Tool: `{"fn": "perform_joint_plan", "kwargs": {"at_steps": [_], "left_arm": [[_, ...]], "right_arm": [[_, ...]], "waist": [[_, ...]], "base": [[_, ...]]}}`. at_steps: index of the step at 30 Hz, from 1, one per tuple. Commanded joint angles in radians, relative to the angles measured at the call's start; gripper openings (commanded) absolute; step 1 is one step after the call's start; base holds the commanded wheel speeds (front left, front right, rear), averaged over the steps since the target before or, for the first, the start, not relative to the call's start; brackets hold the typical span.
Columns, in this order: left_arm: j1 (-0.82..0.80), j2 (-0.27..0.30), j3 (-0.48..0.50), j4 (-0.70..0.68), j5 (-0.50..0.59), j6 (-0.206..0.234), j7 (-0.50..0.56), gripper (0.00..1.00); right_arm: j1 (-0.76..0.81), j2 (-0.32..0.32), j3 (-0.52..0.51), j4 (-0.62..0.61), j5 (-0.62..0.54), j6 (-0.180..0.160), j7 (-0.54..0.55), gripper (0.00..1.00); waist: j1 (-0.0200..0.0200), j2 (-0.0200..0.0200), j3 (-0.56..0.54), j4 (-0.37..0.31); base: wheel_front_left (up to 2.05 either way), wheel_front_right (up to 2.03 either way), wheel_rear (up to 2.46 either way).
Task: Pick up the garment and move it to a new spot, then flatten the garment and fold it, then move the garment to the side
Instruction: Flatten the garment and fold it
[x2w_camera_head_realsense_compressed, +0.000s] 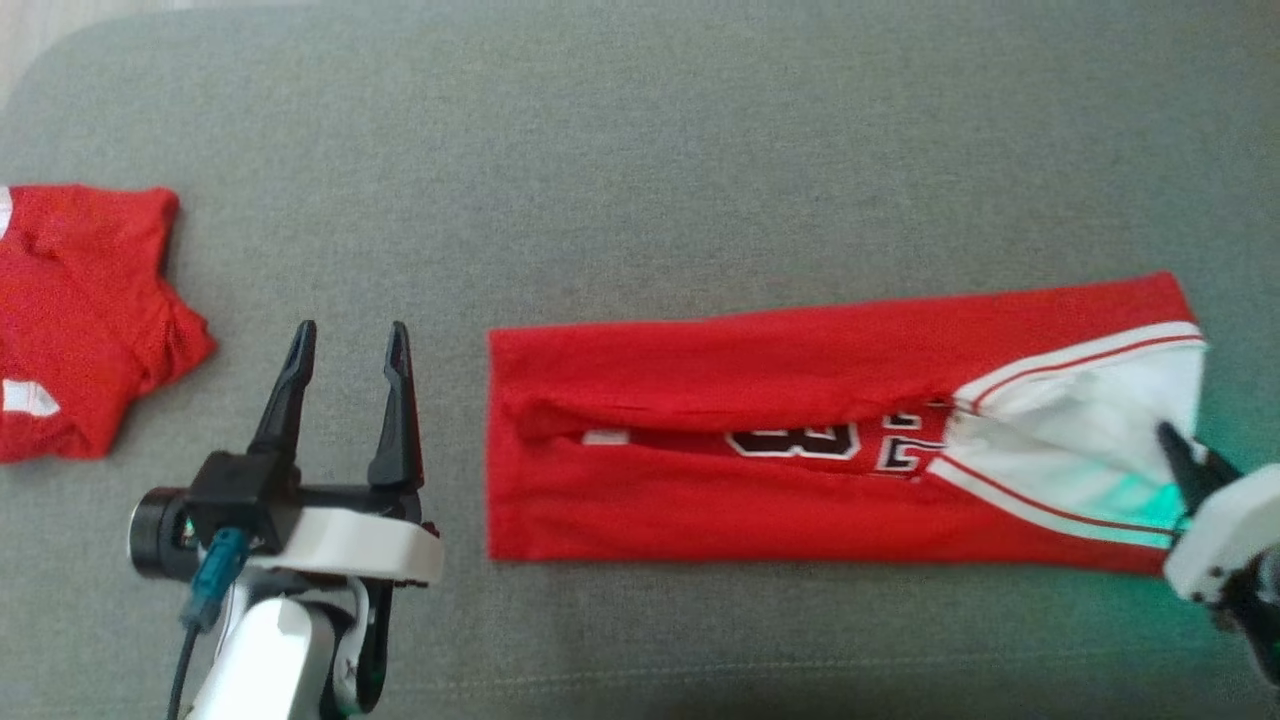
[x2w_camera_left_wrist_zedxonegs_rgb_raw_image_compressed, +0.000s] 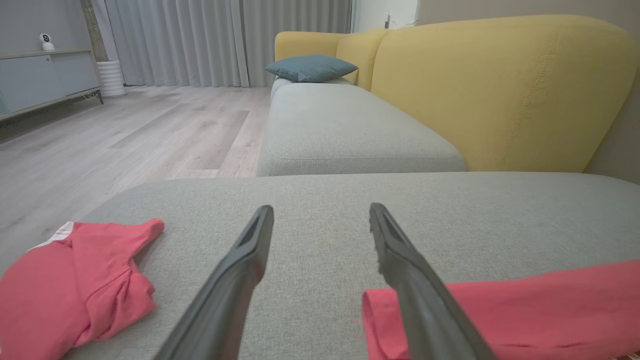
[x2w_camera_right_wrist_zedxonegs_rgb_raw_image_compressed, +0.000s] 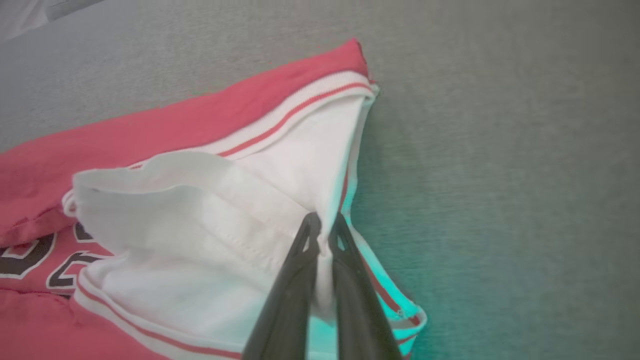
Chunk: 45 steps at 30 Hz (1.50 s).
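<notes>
Grey cushion (x2w_camera_head_realsense_compressed: 640, 150), right gripper (x2w_camera_right_wrist_zedxonegs_rgb_raw_image_compressed: 324, 226) pinching garment (x2w_camera_head_realsense_compressed: 750, 500) edge

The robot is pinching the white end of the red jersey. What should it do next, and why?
Probably lift that end and carry it over to the other end, to fold it. The right gripper is shut on the white end of the jersey, which lies as a long flat strip.
</notes>
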Motion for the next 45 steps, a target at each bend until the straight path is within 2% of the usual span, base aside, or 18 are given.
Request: {"fn": "perform_joint_plan", "kwargs": {"at_steps": [1,4,8,9,13,17,18,20,25,28,33,34,35,41,45], "left_arm": [[-0.014,0.005,0.047,-0.03,0.007,-0.003,-0.012,1.0],[-0.007,0.004,0.05,-0.027,0.006,-0.006,-0.012,1.0],[0.002,0.002,0.054,-0.023,0.004,-0.009,-0.012,1.0],[0.002,0.002,0.054,-0.023,0.004,-0.009,-0.012,1.0],[0.009,0.0,0.053,-0.021,0.001,-0.015,-0.012,1.0],[0.008,-0.003,0.048,-0.018,0.0,-0.022,-0.012,1.0],[0.007,-0.006,0.043,-0.016,0.002,-0.025,-0.012,1.0],[0.006,-0.009,0.039,-0.015,0.003,-0.027,-0.012,1.0],[-0.005,-0.017,0.027,-0.011,0.007,-0.035,-0.012,1.0],[-0.013,-0.024,0.02,-0.007,0.01,-0.038,-0.012,1.0],[-0.022,-0.031,0.018,-0.004,0.015,-0.041,-0.012,1.0],[-0.024,-0.032,0.018,-0.003,0.016,-0.041,-0.012,1.0],[-0.025,-0.032,0.019,-0.003,0.017,-0.041,-0.012,1.0],[-0.027,-0.033,0.033,-0.003,0.022,-0.037,-0.012,1.0],[-0.024,-0.033,0.042,-0.003,0.024,-0.035,-0.012,1.0]], "right_arm": [[0.005,-0.041,-0.014,-0.047,0.009,-0.001,0.006,0.0],[0.008,-0.056,-0.021,-0.096,0.003,-0.001,0.019,0.0],[-0.01,-0.06,0.048,-0.228,-0.026,-0.001,0.06,0.0],[-0.01,-0.06,0.048,-0.228,-0.026,-0.001,0.06,0.0],[-0.051,-0.042,0.176,-0.367,-0.039,-0.001,0.109,0.0],[-0.105,0.011,0.339,-0.419,-0.024,-0.001,0.12,0.0],[-0.131,0.056,0.428,-0.399,0.005,-0.001,0.115,0.0],[-0.155,0.101,0.507,-0.357,0.025,-0.001,0.102,0.0],[-0.195,0.219,0.621,-0.192,0.077,-0.001,0.024,0.0],[-0.218,0.245,0.665,-0.091,0.105,-0.001,-0.046,0.0],[-0.269,0.253,0.725,0.026,0.16,-0.001,-0.152,0.0],[-0.28,0.253,0.733,0.039,0.172,-0.001,-0.178,0.4],[-0.291,0.253,0.743,0.053,0.18,-0.001,-0.2,1.0],[-0.355,0.254,0.772,0.048,0.175,-0.001,-0.371,1.0],[-0.369,0.248,0.73,-0.003,0.106,-0.001,-0.477,1.0]], "waist": [[0.0,0.0,-0.01,-0.004],[0.0,0.0,-0.026,-0.009],[0.0,0.0,-0.049,-0.016],[0.0,0.0,-0.049,-0.016],[0.0,0.0,-0.064,-0.016],[0.0,0.0,-0.072,-0.006],[0.0,0.0,-0.072,0.005],[0.0,0.0,-0.07,0.017],[0.0,0.0,-0.059,0.052],[0.0,0.0,-0.049,0.074],[0.0,0.0,-0.029,0.094],[0.0,0.0,-0.025,0.095],[0.0,0.0,-0.023,0.096],[0.0,0.0,-0.015,0.081],[0.0,0.0,-0.021,0.062]], "base": [[0.0,0.0,0.0],[0.0,0.0,0.0],[0.0,0.0,0.0],[0.0,0.0,0.0],[0.0,0.0,0.0],[0.0,0.0,0.0],[0.0,0.0,0.0],[0.0,0.0,0.0],[0.0,0.0,0.0],[0.0,0.0,0.0],[0.0,0.0,0.0],[0.0,0.0,0.0],[0.0,0.0,0.0],[0.0,0.0,0.0],[0.0,0.0,0.0]]}}
